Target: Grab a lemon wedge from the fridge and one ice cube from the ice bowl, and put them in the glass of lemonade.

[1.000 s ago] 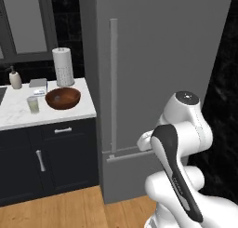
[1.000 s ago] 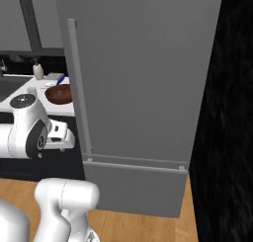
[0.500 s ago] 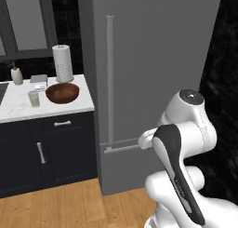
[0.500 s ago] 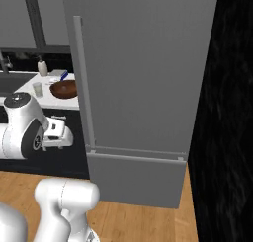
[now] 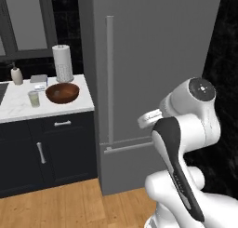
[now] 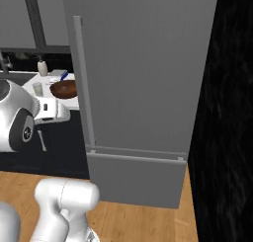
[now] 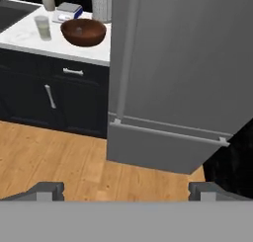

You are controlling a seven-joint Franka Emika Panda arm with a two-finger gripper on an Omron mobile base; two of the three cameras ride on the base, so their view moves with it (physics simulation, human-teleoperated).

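We are at the very beginning of the job, as far as we can judge. The fridge stands closed in front of us: its grey door is flush, and the long vertical bar handle is not touched by anything. So the lemon wedge is hidden inside, and we cannot see it.

Our gripper is spread wide and holds nothing. In the hand view its two dark tips stand far apart at the bottom, and between them we see only the wooden floor and the lower part of the fridge. The gripper is well apart from the handle.

To the left of the fridge is the white marble counter over the dark cabinets. On it sits the ice bowl, glossy and reddish-brown, near the fridge side. The glass of lemonade stands just beside the bowl, on its left. We cannot make out any ice cube in the bowl from here; it is too small to tell. Behind them we see a paper towel roll and a cream soap bottle.

Nothing appears to be added to the glass. In our judgement all steps are left: to open the fridge, take the wedge, take one cube, and drop both in the glass.
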